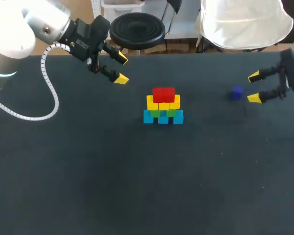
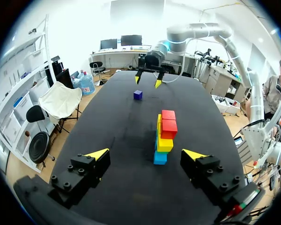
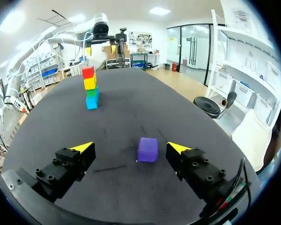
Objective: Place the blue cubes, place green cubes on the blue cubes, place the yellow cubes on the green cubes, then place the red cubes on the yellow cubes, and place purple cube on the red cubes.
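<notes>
Desk [image 1: 137, 186]: flat, matte black top, faintly mottled, cloth-like.

Blue cubes [image 1: 162, 118]: smooth, sharp-edged blocks, glossy plastic look; bottom row of a stack near desk centre, resting on the desk.

Green cubes [image 1: 163, 112]: same make; on top of the blue row, mostly hidden under the next layer.

Yellow cubes [image 1: 162, 103]: same make; laid across the green layer, overhanging it slightly at both ends.

Red cubes [image 1: 163, 94]: same make; top layer of the stack, side by side, nothing on top.

Purple cube [image 1: 237, 92]: single block, deep violet, softly rounded corners; alone on the desk at 3 o'clock from the stack, well apart from it.

Left arm [image 1: 19, 34]: rounded silver casing, white spiral cable [image 1: 49, 83] trailing onto the desk; wrist angled toward desk centre.

Left hand [image 1: 121, 69]: black blocky fingers with yellow wedge tips; at 10 o'clock from the stack, raised above the desk, fingers spread wide, released, holding nothing.

Right hand [image 1: 254, 87]: same build; just at 3 o'clock from the purple cube, low and tilted down over the desk, fingers pointing toward the stack. Released and spread wide; from the right wrist view, purple cube in line with the gap between the tips, touching neither finger.
</notes>
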Robot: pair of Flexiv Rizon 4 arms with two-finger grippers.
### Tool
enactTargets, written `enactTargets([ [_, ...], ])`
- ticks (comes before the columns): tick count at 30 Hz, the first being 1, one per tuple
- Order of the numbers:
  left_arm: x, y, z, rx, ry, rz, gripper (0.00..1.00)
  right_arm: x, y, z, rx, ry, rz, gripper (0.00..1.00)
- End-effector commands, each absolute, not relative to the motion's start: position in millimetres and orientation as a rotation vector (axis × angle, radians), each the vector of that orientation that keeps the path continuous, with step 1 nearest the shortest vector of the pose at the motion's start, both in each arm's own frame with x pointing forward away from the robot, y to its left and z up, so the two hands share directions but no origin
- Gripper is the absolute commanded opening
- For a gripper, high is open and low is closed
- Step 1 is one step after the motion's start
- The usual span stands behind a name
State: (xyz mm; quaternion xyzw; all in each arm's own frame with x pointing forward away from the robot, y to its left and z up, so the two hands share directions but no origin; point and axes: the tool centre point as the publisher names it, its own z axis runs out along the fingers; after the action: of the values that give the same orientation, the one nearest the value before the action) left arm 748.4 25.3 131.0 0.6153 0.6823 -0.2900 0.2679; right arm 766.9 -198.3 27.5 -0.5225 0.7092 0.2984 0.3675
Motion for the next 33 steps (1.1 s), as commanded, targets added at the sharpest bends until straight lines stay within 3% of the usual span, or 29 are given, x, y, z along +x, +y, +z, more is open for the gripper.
enactTargets([
  [1,750,25,131,1.663,1.840,-0.784,1.00,770,-198,24,-1.339,1.817,0.773,1.00],
  [33,750,25,131,1.663,1.840,-0.784,1.00,818,-185,-16,-1.221,1.913,0.819,1.00],
])
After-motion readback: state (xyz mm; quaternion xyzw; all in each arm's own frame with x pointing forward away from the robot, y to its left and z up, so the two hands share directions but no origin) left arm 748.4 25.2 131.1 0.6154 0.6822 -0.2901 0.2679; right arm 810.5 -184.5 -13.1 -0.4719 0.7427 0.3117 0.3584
